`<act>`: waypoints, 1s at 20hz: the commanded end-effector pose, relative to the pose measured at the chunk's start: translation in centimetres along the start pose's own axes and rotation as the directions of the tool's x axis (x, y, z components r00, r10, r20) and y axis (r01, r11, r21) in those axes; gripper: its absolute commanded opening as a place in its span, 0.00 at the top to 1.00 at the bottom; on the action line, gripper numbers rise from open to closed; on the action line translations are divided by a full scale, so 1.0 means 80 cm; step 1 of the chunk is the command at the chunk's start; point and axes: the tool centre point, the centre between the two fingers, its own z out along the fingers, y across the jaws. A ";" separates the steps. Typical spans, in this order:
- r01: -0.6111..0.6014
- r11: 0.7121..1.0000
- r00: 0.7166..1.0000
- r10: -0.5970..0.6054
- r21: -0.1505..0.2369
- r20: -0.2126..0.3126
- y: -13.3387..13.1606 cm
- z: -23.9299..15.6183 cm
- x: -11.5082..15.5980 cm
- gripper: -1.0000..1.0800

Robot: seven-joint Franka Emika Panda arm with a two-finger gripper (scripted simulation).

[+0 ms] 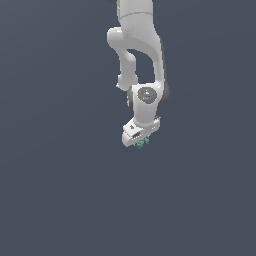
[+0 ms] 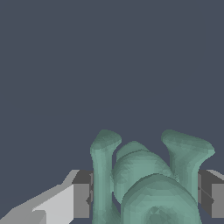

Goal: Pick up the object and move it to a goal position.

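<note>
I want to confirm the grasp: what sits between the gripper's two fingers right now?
The teal-green object fills the gap between the fingers of the gripper, shown best in the wrist view.

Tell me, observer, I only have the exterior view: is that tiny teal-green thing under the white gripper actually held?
Observer: Yes. In the wrist view the teal-green object sits between both dark finger pads of the gripper.
Operator: What shape is it?
Observer: Irregular: rounded lobes with two stalks flaring at their tips.
Operator: Anything beyond it?
Observer: Only plain dark background; no goal marker shows.
</note>
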 end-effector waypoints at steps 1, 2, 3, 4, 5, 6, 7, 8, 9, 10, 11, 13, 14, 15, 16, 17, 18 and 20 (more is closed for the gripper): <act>0.000 1.000 1.000 0.000 0.000 0.000 0.015 -0.004 0.006 1.00; 0.000 1.000 1.000 0.000 0.000 0.000 0.021 -0.006 0.010 1.00; 0.000 1.000 1.000 0.000 0.000 0.000 0.029 -0.008 0.013 1.00; 0.000 1.000 1.000 0.000 0.000 0.000 0.036 -0.010 0.016 1.00; 0.000 1.000 1.000 0.000 0.000 0.000 0.044 -0.013 0.020 1.00; 0.000 1.000 1.000 0.000 0.000 0.000 0.052 -0.015 0.024 1.00; 0.000 1.000 1.000 0.000 0.000 0.000 0.061 -0.017 0.028 1.00; 0.000 1.000 1.000 0.000 0.000 0.000 0.070 -0.020 0.032 1.00; 0.000 1.000 1.000 0.000 0.000 0.000 0.079 -0.022 0.036 1.00; 0.000 1.000 1.000 0.000 0.000 0.000 0.088 -0.025 0.041 1.00; 0.000 1.000 1.000 0.000 0.000 0.000 0.096 -0.027 0.045 1.00; 0.000 1.000 1.000 0.000 0.000 0.000 0.113 -0.032 0.053 1.00; 0.000 1.000 1.000 0.000 0.000 0.000 0.121 -0.034 0.057 1.00; 0.000 1.000 1.000 0.000 0.000 0.000 0.129 -0.036 0.061 1.00; 0.000 1.000 1.000 0.000 0.000 0.000 0.137 -0.038 0.064 1.00; 0.000 1.000 1.000 0.000 0.000 0.000 0.144 -0.040 0.068 1.00; 0.000 1.000 1.000 0.000 0.000 0.000 0.151 -0.042 0.072 1.00; 0.000 1.000 1.000 0.000 0.000 0.000 0.164 -0.046 0.078 1.00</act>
